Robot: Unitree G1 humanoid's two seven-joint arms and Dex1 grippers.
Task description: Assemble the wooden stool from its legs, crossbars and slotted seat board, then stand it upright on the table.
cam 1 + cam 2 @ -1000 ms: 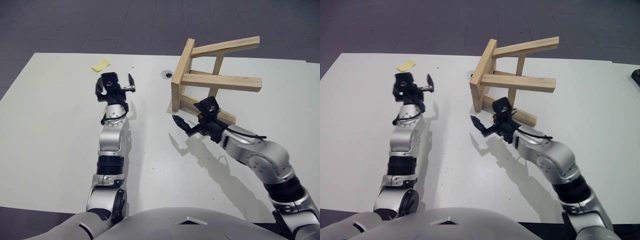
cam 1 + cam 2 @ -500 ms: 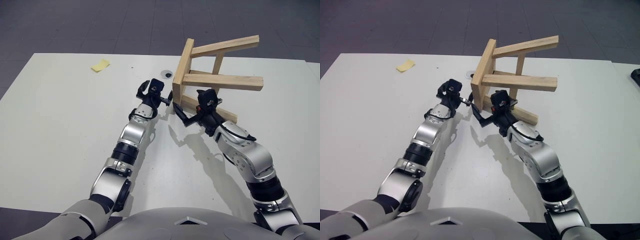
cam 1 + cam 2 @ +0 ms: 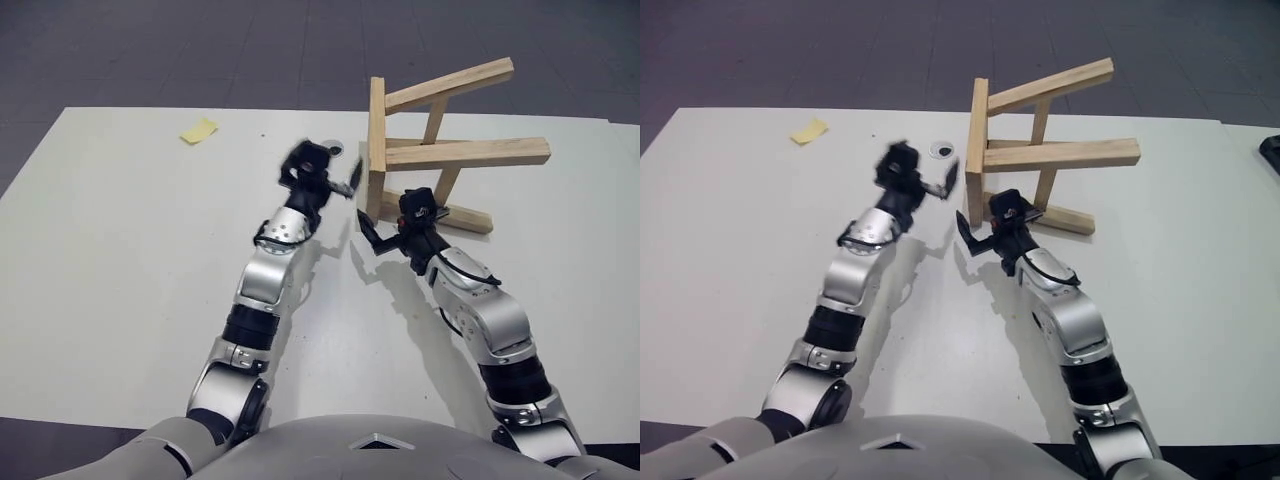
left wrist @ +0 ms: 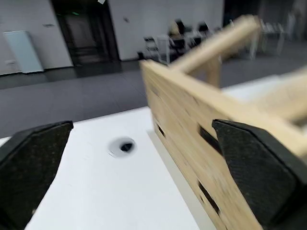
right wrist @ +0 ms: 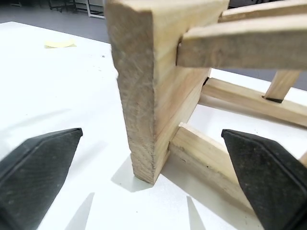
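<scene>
A wide, bare hall here, office or lab by the look of it: a large white desk (image 3: 120,250) with a round cable hole (image 3: 335,149) let into its top and a yellow sticky note (image 3: 200,130) lying near the far edge, and a dark grey tiled floor (image 3: 200,40) running off beyond it. The left wrist view gives us white walls, a tall dark doorway (image 4: 81,28), a white cabinet (image 4: 21,50) near it, and chairs (image 4: 154,47) set round tables far back.
</scene>
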